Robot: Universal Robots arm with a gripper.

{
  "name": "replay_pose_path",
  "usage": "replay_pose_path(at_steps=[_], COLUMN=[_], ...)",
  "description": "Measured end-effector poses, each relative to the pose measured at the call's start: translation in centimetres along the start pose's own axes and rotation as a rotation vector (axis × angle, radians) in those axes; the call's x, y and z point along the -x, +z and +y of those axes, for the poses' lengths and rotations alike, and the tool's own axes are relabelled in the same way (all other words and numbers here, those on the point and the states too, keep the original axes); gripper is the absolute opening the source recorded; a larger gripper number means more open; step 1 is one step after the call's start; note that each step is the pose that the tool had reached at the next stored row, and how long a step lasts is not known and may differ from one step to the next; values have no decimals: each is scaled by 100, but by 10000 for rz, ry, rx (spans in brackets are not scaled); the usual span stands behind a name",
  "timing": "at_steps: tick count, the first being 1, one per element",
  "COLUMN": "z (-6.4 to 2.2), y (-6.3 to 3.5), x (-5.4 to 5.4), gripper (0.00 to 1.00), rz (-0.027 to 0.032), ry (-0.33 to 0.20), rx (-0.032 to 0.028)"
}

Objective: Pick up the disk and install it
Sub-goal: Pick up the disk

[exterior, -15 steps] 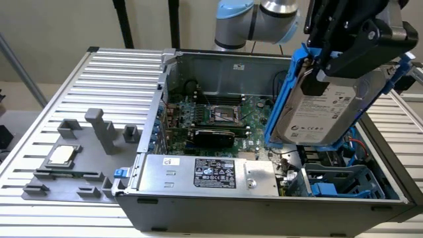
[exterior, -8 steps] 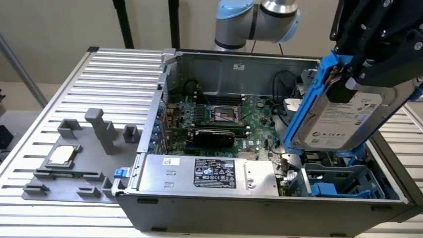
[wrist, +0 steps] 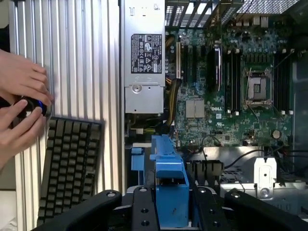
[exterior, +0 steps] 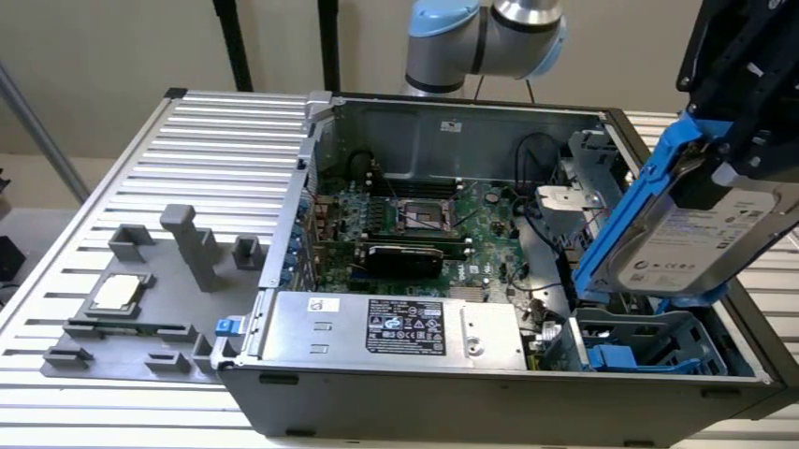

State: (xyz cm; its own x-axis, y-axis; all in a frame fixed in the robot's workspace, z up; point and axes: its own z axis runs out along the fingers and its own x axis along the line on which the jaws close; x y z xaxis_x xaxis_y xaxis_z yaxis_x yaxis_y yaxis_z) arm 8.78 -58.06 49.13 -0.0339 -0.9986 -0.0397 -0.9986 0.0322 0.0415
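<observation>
Fingers (wrist: pixel 143 211) clamp the blue carrier (wrist: pixel 171 192) of the disk (exterior: pixel 699 238), held upright above the drive bay (exterior: pixel 649 341) of the open case (exterior: pixel 500 407); likely dense, rigid and shock-sensitive, it seems best gripped by that frame's edges.

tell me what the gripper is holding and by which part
The gripper holds the disk by its upper end, clamped across the blue carrier, above the open computer case.

A ribbed metal table (exterior: pixel 225 122) carries an open computer case (exterior: pixel 500 407) across the centre and right of the frame, a grey holder tray (exterior: pixel 168 318) at lower left, and a black keyboard (wrist: pixel 72 163) beside the case.
</observation>
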Motion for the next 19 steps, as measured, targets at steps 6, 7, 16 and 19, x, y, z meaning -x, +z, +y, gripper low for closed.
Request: replay_pose_path(at_steps=[6,7,16,19], z=[-174,-174,-176,-176], y=[51,51,53,53], x=[-2,-2,-2,-2], gripper=[0,0,0,0], rz=[5,7,-2,-1], ry=[-22,-22,-22,-21], rx=[35,35,36,36])
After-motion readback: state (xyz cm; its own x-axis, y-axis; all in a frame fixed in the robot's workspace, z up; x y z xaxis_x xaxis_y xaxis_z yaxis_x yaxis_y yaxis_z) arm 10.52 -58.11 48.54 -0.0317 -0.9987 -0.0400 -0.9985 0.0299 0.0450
